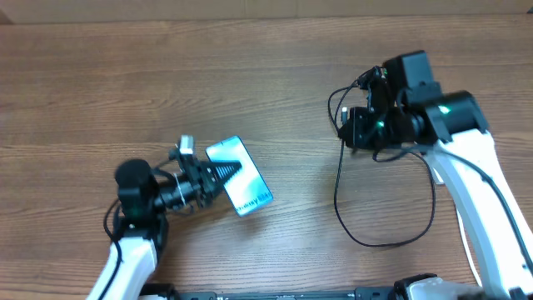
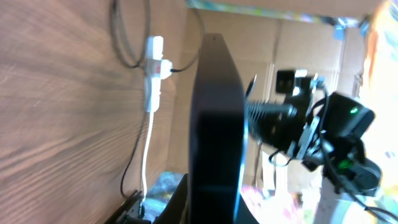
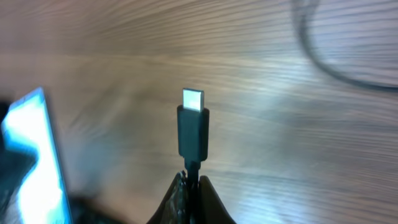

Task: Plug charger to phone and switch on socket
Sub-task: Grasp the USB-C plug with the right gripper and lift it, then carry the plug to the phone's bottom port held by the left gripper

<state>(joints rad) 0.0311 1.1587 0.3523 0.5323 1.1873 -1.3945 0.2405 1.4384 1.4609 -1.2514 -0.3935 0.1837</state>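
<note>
Left pincer (image 1: 218,173): pinching phone (image 1: 246,190) by its edge
Right pincer (image 1: 346,125): pinching charger (image 3: 193,127) behind its tip, three o'clock of phone
Risk: a skewed approach could jam the tip and shove phone loose

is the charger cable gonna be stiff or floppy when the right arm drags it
Probably floppy: the cable lies in a slack loop on the table, so it should trail freely. The connector looks rigid, standing straight out of the right gripper pinched just behind it, so the tip likely won't droop. Thin, so probably light.
</note>
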